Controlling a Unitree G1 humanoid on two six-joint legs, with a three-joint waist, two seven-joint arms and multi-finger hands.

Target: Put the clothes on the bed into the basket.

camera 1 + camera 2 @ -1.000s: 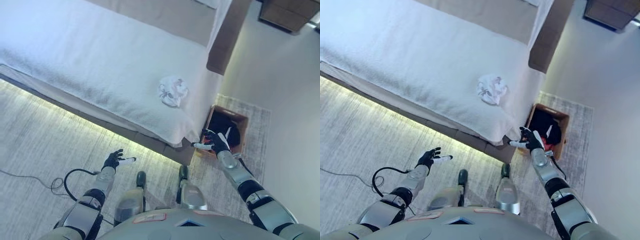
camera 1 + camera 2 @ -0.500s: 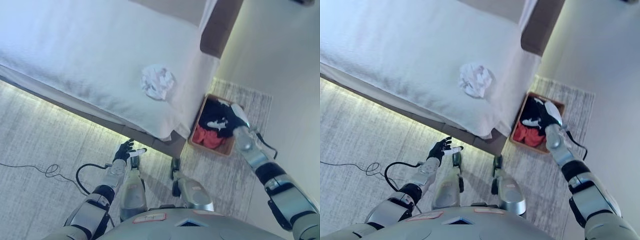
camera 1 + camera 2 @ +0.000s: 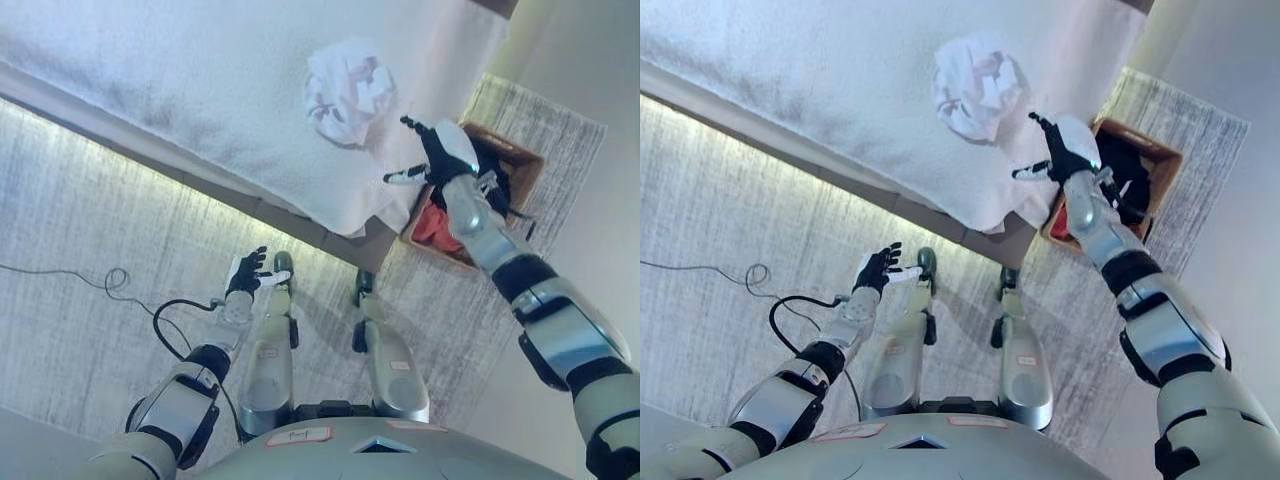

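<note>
The white-covered bed (image 3: 180, 80) fills the far left, with a pale rug (image 3: 80, 260) on the floor before it and a brown basket (image 3: 520, 165) of dark and red clothes on the floor at the bed's right corner. A crumpled white garment (image 3: 348, 92) lies on the bed near that corner. The right hand (image 3: 437, 155) hovers spread wide and empty between garment and basket, while the left hand (image 3: 245, 273) hangs low over the rug, fingers loosely spread.

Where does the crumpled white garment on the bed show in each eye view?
Left eye view: crumpled white garment, top centre, left of the right hand.
Right eye view: top centre, a little further left.
Shared landmark: the basket beside the bed corner.
</note>
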